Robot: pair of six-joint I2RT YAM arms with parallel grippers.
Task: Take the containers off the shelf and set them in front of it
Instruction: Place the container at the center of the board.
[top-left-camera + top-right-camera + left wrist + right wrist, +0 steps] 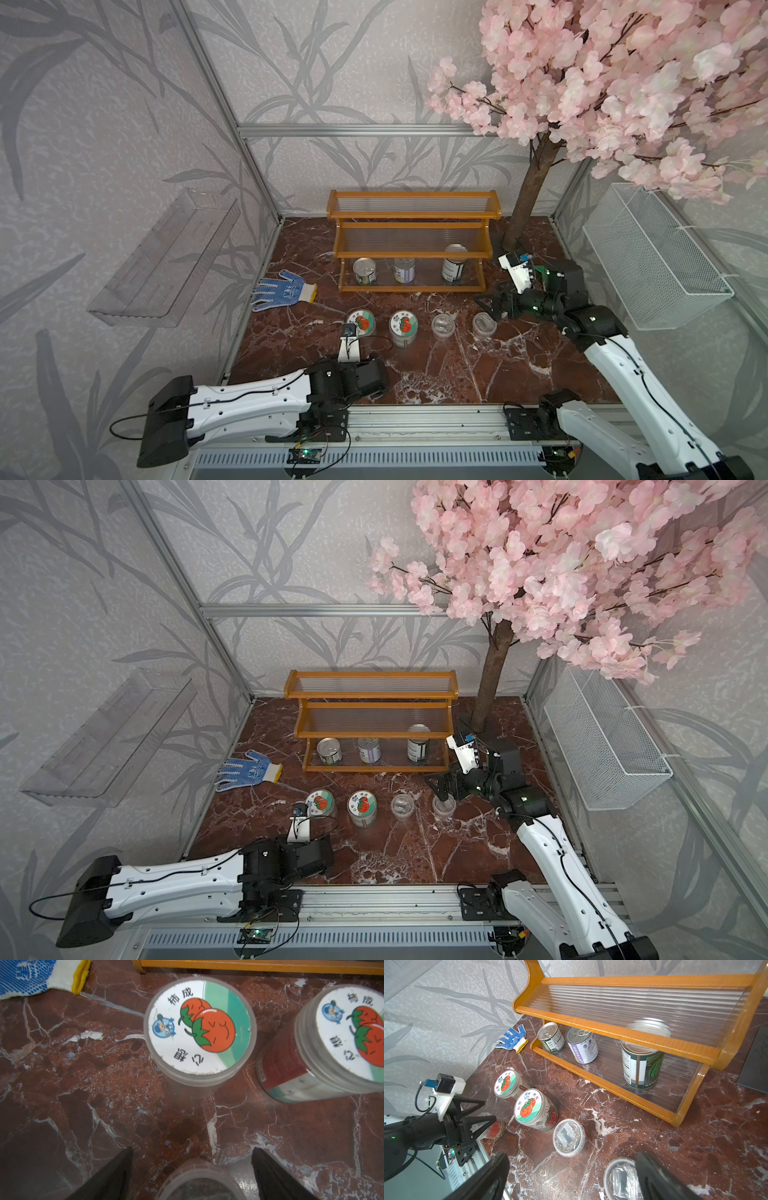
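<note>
The orange wooden shelf [411, 216] stands at the back of the marble table. Three silver cans [365, 271] [404, 270] [453, 264] sit on its bottom tier. In front of it stand two tomato-lid jars [360, 322] [403, 328] and two clear cups [443, 326] [484, 325]. A third cup [199, 1180] rests on the table between the fingers of my left gripper [192, 1148], which is open with a gap on each side. My right gripper [572, 1156] hovers open beside the rightmost cup [620, 1178], holding nothing.
A blue-dotted work glove [282, 291] lies left of the shelf. The tree trunk [528, 199] rises just right of it. A white wire basket [656, 257] hangs on the right wall, a clear acrylic shelf [162, 257] on the left wall.
</note>
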